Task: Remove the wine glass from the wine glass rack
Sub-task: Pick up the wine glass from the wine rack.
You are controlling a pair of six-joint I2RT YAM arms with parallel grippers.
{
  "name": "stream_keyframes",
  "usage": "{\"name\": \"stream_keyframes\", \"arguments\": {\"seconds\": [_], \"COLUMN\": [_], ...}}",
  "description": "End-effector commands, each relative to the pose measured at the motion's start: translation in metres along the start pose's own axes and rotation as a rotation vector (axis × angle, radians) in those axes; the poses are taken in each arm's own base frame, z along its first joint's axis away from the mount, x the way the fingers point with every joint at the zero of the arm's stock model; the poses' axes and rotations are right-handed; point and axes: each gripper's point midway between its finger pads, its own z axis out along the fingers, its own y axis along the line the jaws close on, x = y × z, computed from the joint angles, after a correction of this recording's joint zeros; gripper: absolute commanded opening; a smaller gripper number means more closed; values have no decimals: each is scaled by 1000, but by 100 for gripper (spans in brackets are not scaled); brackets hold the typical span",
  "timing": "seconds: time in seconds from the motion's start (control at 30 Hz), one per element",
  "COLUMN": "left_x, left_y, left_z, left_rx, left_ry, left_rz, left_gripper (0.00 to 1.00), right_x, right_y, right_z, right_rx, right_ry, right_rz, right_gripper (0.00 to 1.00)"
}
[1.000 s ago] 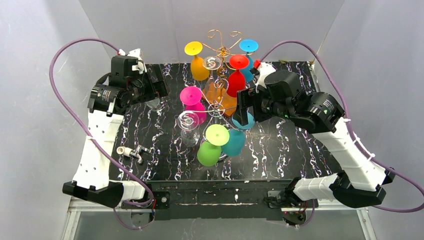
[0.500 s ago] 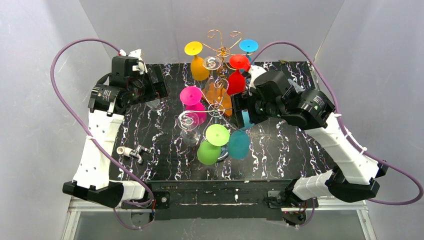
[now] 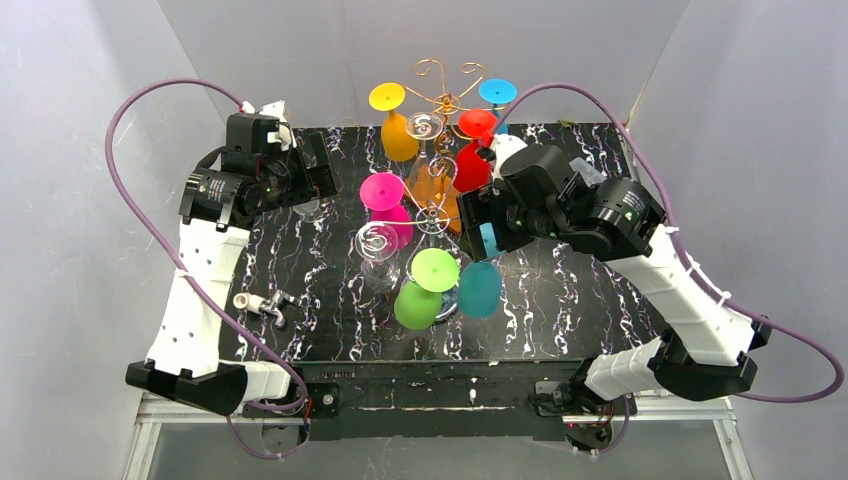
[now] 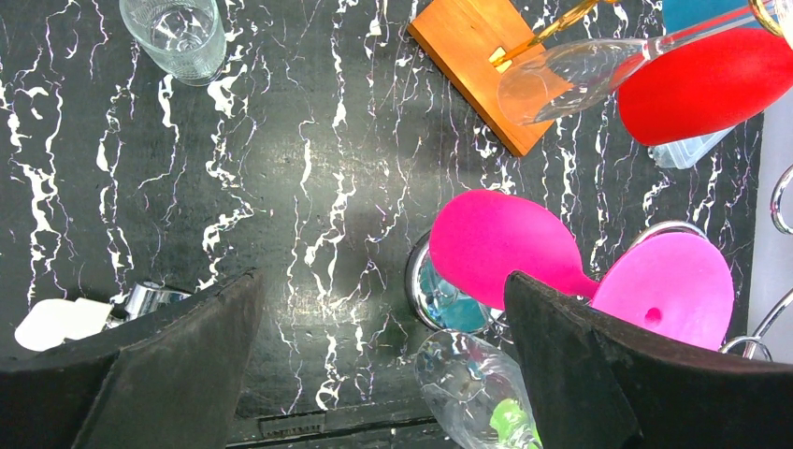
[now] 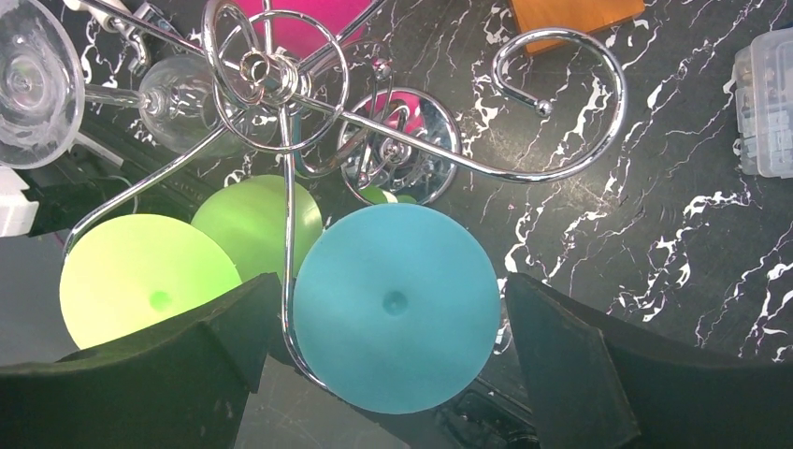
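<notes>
The wine glass racks are two wire trees in the middle of the table, a silver one in front and a gold one behind, with several coloured wine glasses hanging upside down from their arms. My right gripper is open over the silver rack. The round foot of a teal wine glass lies between its fingers, with a gap on each side. A rack wire runs beside the left finger. The teal bowl hangs below. My left gripper is open and empty over the table's far left, above bare tabletop.
A green glass foot hangs beside the teal one, and pink and red glasses hang nearby. The silver rack's shiny base, an orange block, a clear tumbler, a plastic box and a small white part are on the table.
My right arm has moved only a little, with its open jaws around the teal glass's foot. The teal glass has swung slightly. The left arm has barely moved.
</notes>
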Motion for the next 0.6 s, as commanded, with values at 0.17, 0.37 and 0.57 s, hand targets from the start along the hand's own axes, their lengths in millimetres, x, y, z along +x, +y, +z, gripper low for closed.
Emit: {"name": "stream_keyframes", "arguments": {"seconds": [0.17, 0.37, 0.57], "left_x": [1, 1, 0], "left_y": [-1, -2, -2], "left_z": [-6, -6, -4], "left_rx": [17, 19, 17], "left_ry": [-13, -14, -12], "left_rz": [13, 17, 18], "left_gripper": [99, 99, 99], "right_x": [-9, -12, -15], "right_y": [4, 3, -3], "right_z": [-4, -9, -21], "right_rx": [5, 11, 26], "right_ry": [-31, -47, -71], "right_rz": [10, 16, 21], "right_gripper": [80, 64, 59]}}
